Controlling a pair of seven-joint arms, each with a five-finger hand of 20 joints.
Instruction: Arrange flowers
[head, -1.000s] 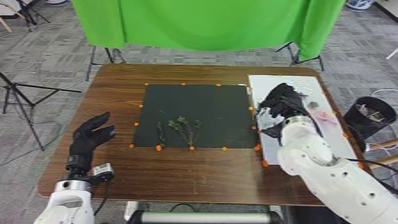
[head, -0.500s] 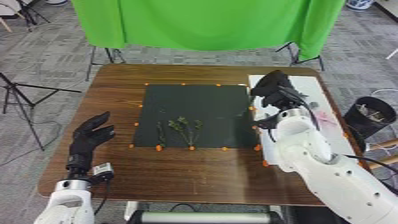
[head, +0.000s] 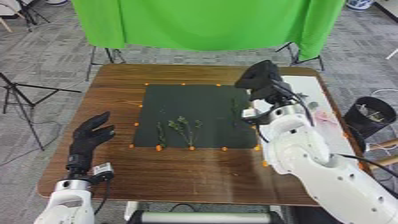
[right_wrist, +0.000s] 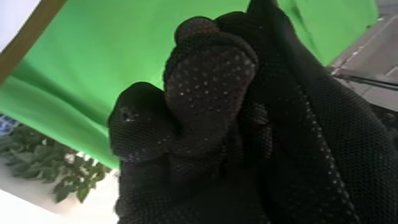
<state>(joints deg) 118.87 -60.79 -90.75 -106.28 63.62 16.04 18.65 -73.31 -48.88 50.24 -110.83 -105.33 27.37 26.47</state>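
Head view: A brown wooden worktop (head: 195, 175) carries a dark mat (head: 191, 95), with a white board (head: 304, 82) at its right. The right robot hand (head: 261, 77), in black fabric, is above the place where the mat's far right corner meets the board. It is closed in a grasp on a slender green stem (head: 234, 107), which extends from near the hand over the mat; the exact point of grip is hidden. Farther to this hand's left and nearer the robot, a branching leafy sprig (head: 185, 131) lies on the mat, and just left of that lies a narrow green sprig (head: 161, 135). To the hand's right and closer to the robot, something pink (head: 327, 117) lies on the board; a dark bin (head: 369, 131) stands beyond the worktop's right edge.

The left robot hand (head: 91, 135) is beside the mat's left edge, well apart from the sprigs, its fingers relaxed and the thumb spread away. It holds nothing.

Right wrist view: The right robot hand (right_wrist: 213, 75) is close to the camera, its fingers and thumb bunched together. Beyond it is a green cloth (right_wrist: 98, 65), and past the cloth's edge, farther away, a leafy plant (right_wrist: 53, 160).
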